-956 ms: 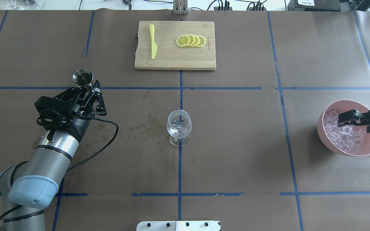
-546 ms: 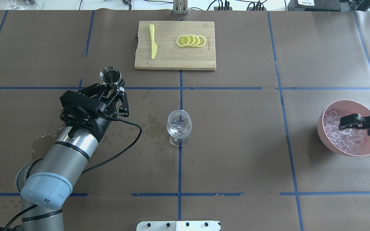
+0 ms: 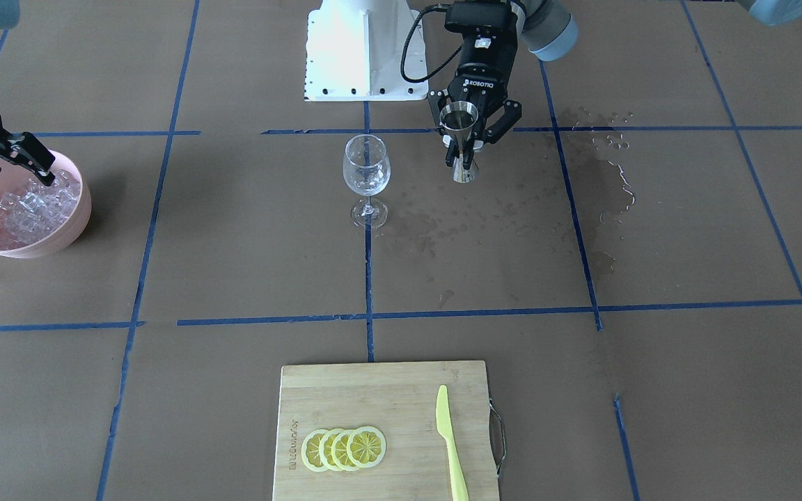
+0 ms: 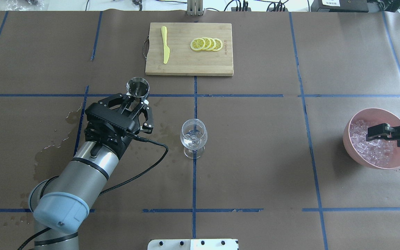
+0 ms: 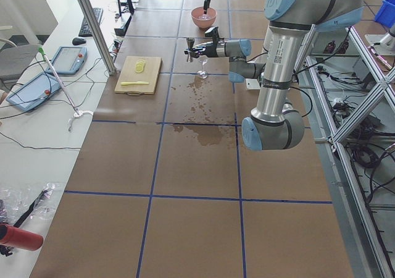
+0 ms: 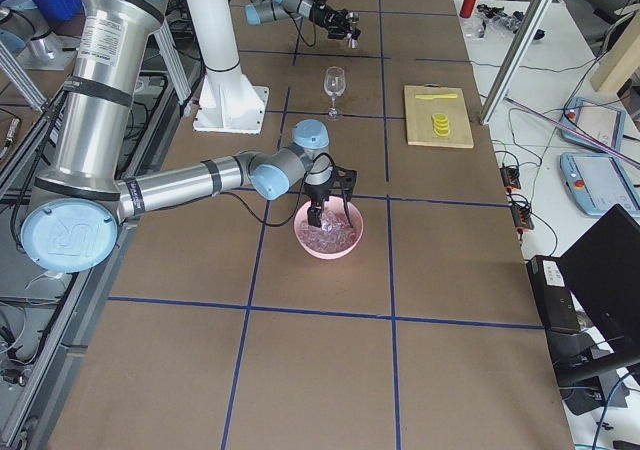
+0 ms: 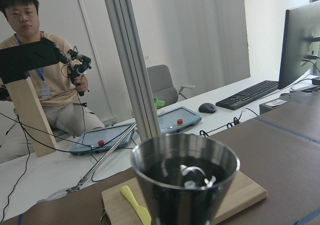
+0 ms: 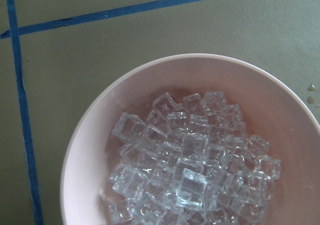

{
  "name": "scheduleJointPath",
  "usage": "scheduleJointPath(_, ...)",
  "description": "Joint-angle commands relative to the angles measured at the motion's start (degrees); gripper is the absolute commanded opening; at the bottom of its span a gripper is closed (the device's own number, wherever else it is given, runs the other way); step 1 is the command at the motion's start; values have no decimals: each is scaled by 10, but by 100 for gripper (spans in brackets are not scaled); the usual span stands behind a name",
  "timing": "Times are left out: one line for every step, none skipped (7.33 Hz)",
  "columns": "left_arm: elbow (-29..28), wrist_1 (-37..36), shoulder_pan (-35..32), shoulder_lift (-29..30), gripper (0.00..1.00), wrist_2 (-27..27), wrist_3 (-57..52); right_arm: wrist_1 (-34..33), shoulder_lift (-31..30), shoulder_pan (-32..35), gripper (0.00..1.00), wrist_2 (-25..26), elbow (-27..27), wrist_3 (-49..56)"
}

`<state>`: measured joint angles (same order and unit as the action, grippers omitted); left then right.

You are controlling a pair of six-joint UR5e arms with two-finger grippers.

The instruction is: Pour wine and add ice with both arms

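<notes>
My left gripper (image 4: pixel 137 99) is shut on a steel jigger (image 4: pixel 137 86) and holds it upright above the table, left of the wine glass (image 4: pixel 193 137). The left wrist view looks into the jigger (image 7: pixel 185 185), where glints suggest liquid. In the front view the jigger (image 3: pixel 458 117) hangs beside the glass (image 3: pixel 367 170). A little clear wine (image 4: pixel 192 142) seems to lie in the glass. My right gripper (image 4: pixel 377 133) is open and low over the ice (image 4: pixel 373 150) in a pink bowl (image 4: pixel 346 139). The right wrist view shows the ice heap (image 8: pixel 185 175) and no fingers.
A wooden cutting board (image 4: pixel 186 62) at the back carries a yellow knife (image 4: pixel 165 45) and lemon slices (image 4: pixel 207 44). Wet stains (image 4: pixel 57 146) mark the brown paper on the left and near the glass. The white base block (image 3: pixel 363 49) stands by the robot.
My left arm has carried the jigger rightward, closer to the glass. My right gripper stayed still over the ice.
</notes>
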<state>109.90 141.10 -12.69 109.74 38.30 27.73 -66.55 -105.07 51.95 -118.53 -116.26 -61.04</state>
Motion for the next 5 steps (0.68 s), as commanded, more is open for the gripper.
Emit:
scheduleJointPath(-7,-46,28,27,0,0,-11,1,1,0,100,0,1,-1)
scheduleJointPath(-4,-102,32,53,0,-1,-12,1,1,0,100,0,1,-2)
scheduleJointPath(-5,-139,35,64,0,-1,-44,1,2,0,100,0,1,-2)
scheduleJointPath(-6,-140,35,65,0,-2,-104,1,2,0,100,0,1,-2)
scheduleJointPath(-7,-140,36,65,0,-4,-135,1,3,0,100,0,1,-3)
